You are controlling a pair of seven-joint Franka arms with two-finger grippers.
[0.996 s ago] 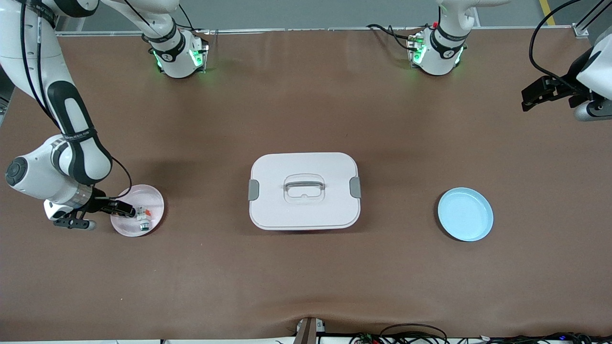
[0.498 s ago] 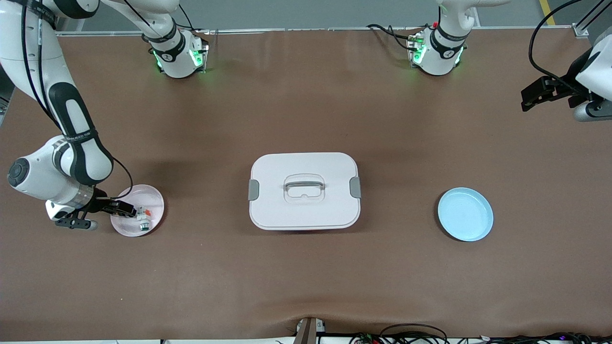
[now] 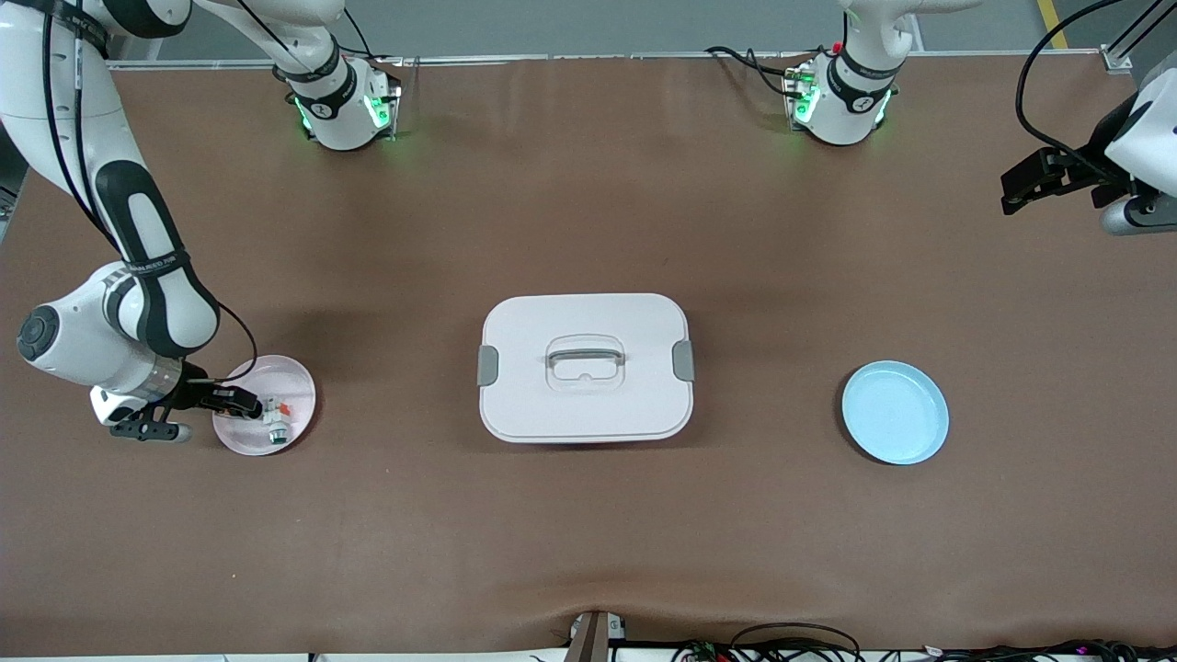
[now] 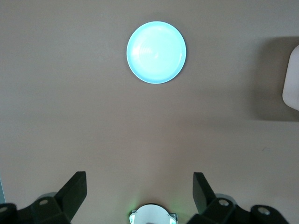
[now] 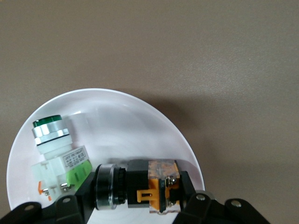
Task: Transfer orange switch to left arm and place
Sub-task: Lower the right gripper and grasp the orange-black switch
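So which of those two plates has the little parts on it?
The pink plate at the right arm's end of the table, where the right end effector reaches in. The blue plate near the left arm's end is bare.

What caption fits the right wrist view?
Right pincer closed on the orange switch in the pink plate, beside a green-capped switch.

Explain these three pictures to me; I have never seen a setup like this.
Two white robot arms work at a brown table. One picture looks down from a high camera; the others come from cameras on each wrist. A white lidded box sits mid-table between a pink plate and an empty blue plate. The right claw is down in the pink plate, closed on the orange switch, beside a green-topped part. The left claw waits open above the table.
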